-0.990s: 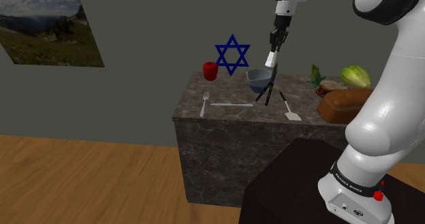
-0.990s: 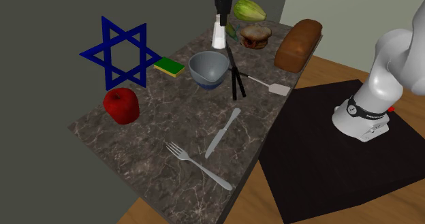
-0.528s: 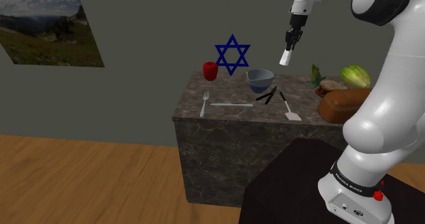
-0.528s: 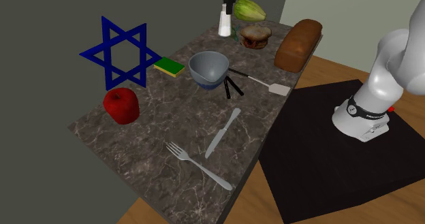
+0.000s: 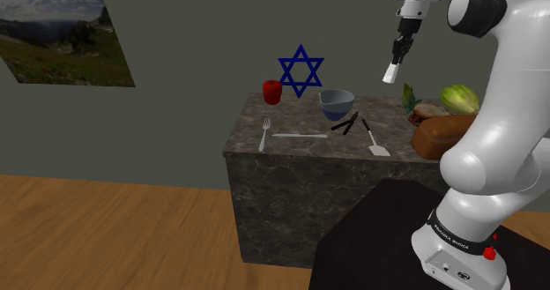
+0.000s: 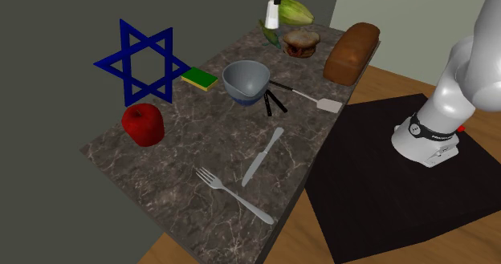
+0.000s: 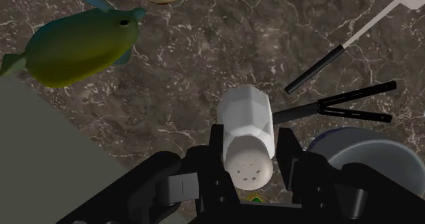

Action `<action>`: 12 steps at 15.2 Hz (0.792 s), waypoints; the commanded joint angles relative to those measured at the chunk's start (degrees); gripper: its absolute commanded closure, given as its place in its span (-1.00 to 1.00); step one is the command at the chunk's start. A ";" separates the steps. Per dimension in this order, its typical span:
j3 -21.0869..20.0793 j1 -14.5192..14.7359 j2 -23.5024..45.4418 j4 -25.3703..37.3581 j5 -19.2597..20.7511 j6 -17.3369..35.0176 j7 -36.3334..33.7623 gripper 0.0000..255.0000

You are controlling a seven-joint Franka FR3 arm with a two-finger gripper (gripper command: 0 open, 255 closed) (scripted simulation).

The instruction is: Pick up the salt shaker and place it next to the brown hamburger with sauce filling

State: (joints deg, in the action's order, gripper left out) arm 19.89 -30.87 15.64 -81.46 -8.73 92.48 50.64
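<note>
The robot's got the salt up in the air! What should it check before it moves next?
1. Gripper clasps the salt shaker: ok.
2. Shaker lifted off the counter: ok.
3. Shaker set beside the hamburger: not ok, it hangs in the air.
4. Bare counter between hamburger and bowl: ok.
5. Gap to the green vegetable: cannot tell.

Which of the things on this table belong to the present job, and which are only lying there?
For the job:
salt shaker, held in the gripper
hamburger

Only lying there:
bowl
red apple
fork
knife
sponge
bread loaf
spatula
</note>
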 commanded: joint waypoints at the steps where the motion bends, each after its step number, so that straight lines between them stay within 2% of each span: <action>1: 0.82 -2.15 2.38 3.47 -0.82 -1.43 2.70 1.00; 7: 2.40 -9.38 10.66 15.39 -3.70 -6.05 9.66 1.00; 12: 2.36 -8.58 9.63 9.89 -3.35 -1.59 9.93 1.00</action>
State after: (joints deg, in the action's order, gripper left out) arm 22.23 -39.46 25.38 -70.78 -12.10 90.18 60.37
